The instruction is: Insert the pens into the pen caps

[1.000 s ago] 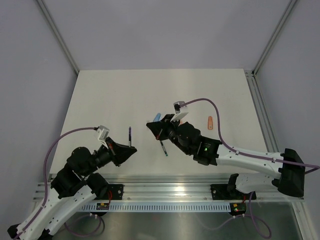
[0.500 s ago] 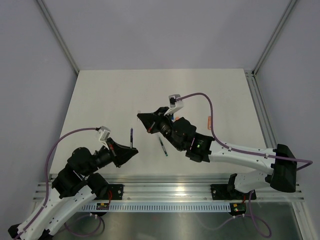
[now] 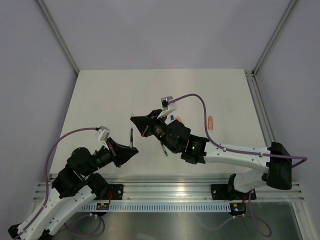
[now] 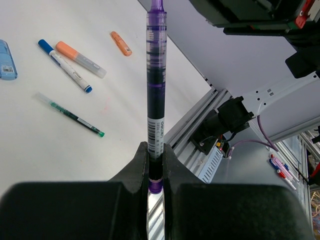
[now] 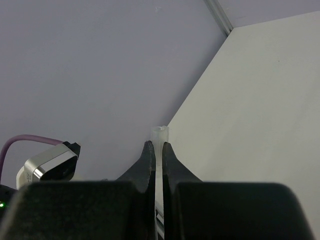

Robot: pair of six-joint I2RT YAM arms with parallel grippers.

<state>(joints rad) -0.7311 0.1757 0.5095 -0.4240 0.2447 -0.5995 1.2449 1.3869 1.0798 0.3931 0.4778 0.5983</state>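
Alignment is what your next move turns on. Your left tool (image 4: 156, 152) is clamped on the lower end of a purple pen (image 4: 155, 75). In the overhead view the pen's long axis runs from 6 to 12 o'clock, free end away from the arm bases. Your right tool (image 5: 155, 150) is pinched narrow on a clear cap (image 5: 160, 134) that pokes just past its tips. Overhead, that tool sits near the pen's free end, at about 12 to 1 o'clock of it and apart from it. It points toward 9 to 10 o'clock, but cap and pen look about in line. I judge you need not swing either wrist first. Other pens (image 4: 65, 66) and an orange cap (image 4: 121, 43) lie on the worktop (image 3: 100, 95) toward 3 o'clock. Bare worktop shows toward 12 and 9 o'clock for manoeuvring.
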